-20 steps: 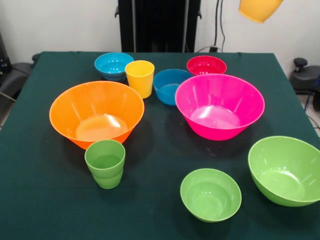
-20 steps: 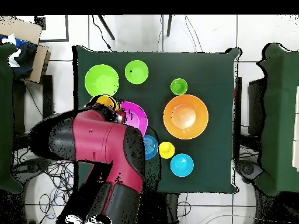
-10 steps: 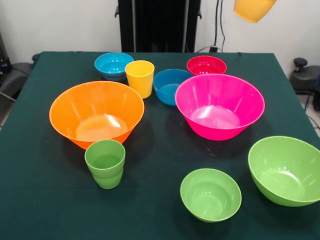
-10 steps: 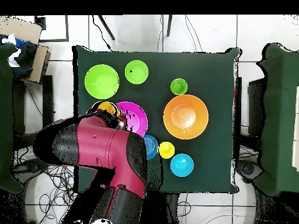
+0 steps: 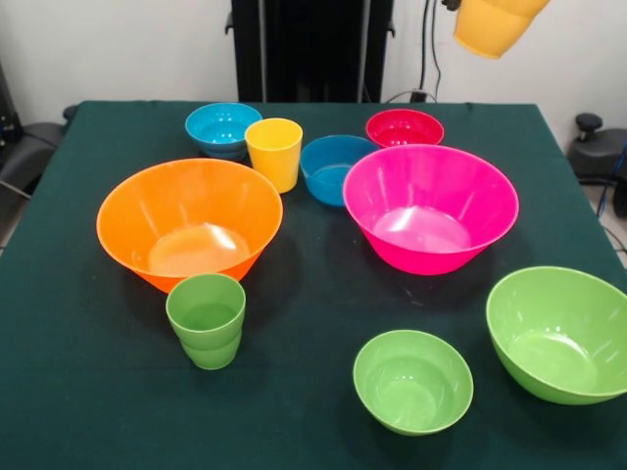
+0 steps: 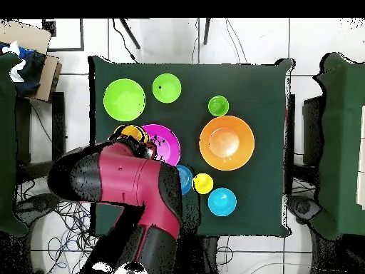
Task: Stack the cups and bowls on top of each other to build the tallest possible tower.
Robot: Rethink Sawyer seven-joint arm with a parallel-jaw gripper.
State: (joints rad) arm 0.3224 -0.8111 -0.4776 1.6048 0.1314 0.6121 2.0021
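Tracking orange-yellow tapered plastic cup: aloft above large hot pink plastic bowl, shifted slightly leftward since a second ago. Gripper mostly hidden; it is gripping the cup. Nothing stacked yet.

The red and black arm reaches up from the bottom of the overhead view, its bulky red section bent across the near left part of the surface and hiding the claw beneath it. In the front view only a dark scrap of the claw shows at the top edge, high above the surface.
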